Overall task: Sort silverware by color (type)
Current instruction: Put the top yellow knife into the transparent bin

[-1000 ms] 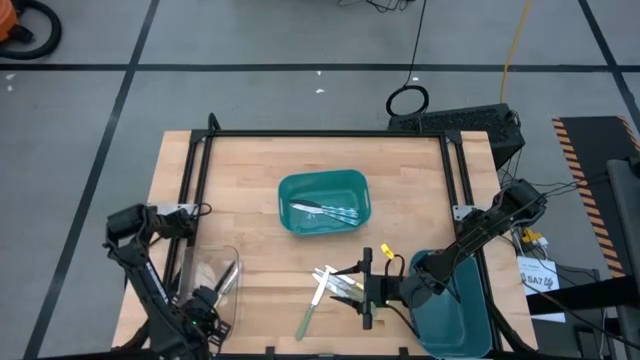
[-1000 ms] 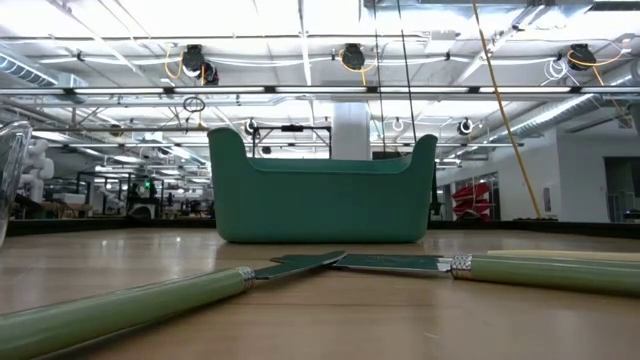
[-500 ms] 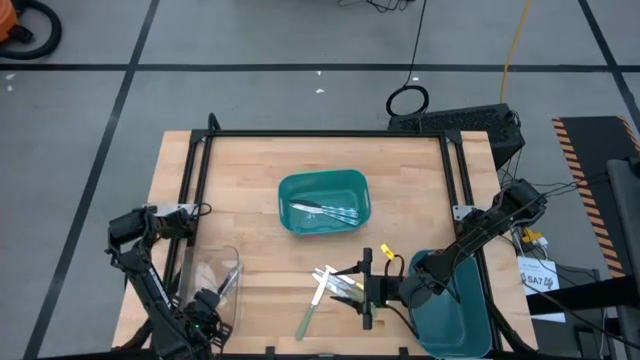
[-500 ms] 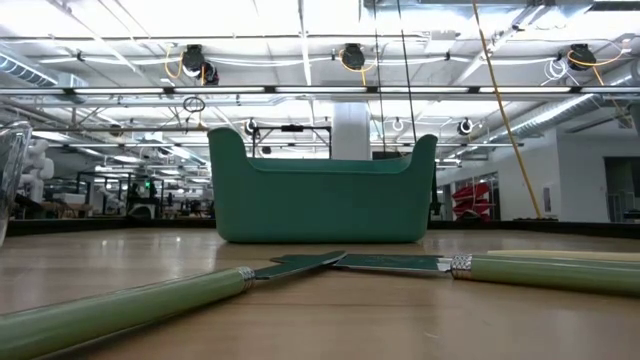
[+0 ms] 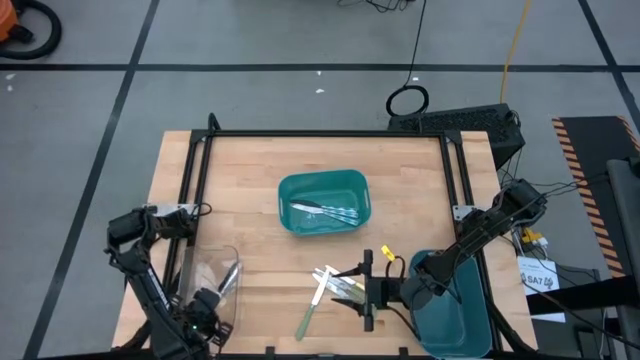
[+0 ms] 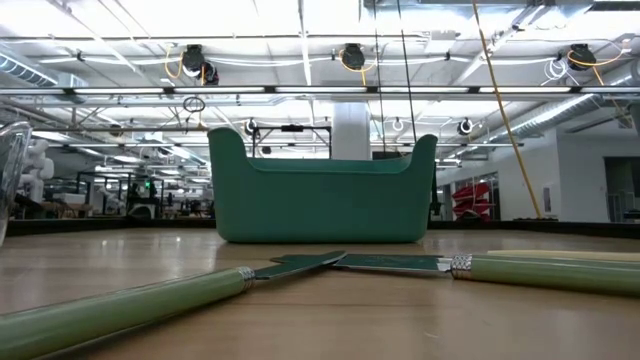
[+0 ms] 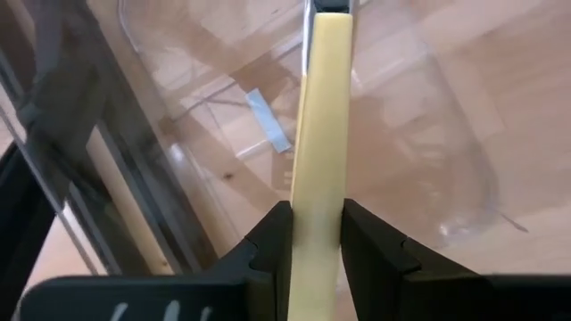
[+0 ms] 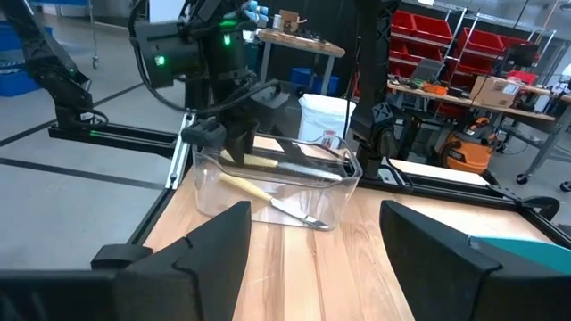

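My left gripper (image 5: pixel 205 303) is at the near left, over a clear container (image 5: pixel 212 285), shut on a yellow-handled piece of silverware (image 7: pixel 321 134). Another yellow-handled piece (image 8: pixel 245 187) lies on the container's floor. Several loose pieces, green-handled (image 6: pixel 120 310) and pale-handled (image 5: pixel 321 285), lie on the table near the front edge. My right gripper (image 5: pixel 362 290) stands open and level just to their right, touching nothing. Pieces with patterned blue-and-white handles (image 5: pixel 325 211) lie in the teal bin (image 5: pixel 290 190) at the centre. My left gripper pinches the pale yellow handle (image 7: pixel 318 192) between its two fingers (image 7: pixel 272 236), one on each long side. The fingers come from above, pointing steeply down, and lie across the handle. The piece sits about level at the container's open top (image 8: pixel 259 161), above the piece on its floor.
A second teal bin (image 5: pixel 470 325) stands at the near right under the right arm. A black frame (image 5: pixel 320 134) runs around the tabletop. Bare wood lies between the clear container and the loose pieces, and behind the centre bin.
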Motion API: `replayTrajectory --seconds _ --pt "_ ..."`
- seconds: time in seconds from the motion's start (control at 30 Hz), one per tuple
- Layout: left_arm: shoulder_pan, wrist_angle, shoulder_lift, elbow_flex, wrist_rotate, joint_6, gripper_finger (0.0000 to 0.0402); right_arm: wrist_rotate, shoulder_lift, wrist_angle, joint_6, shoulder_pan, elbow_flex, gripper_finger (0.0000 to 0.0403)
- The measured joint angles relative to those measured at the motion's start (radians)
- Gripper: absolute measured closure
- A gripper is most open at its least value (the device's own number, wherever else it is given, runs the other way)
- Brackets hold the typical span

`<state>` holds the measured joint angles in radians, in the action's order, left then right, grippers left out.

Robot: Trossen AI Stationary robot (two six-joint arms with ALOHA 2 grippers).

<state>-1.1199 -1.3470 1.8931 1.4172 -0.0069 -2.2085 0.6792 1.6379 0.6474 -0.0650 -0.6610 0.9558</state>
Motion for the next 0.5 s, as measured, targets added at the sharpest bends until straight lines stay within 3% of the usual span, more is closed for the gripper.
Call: replayTrajectory --seconds 0.23,0.5 --pt "-0.002 -0.117 -0.003 0.105 -0.044 0.0 0.0321 0.0 0.0 -0.009 -0.006 -0.002 0.0 0.0161" --pt "0.028 -0.118 0.018 0.104 0.097 -0.002 0.0321 0.0 0.0 -0.009 -0.003 -0.007 0.0 0.0161"
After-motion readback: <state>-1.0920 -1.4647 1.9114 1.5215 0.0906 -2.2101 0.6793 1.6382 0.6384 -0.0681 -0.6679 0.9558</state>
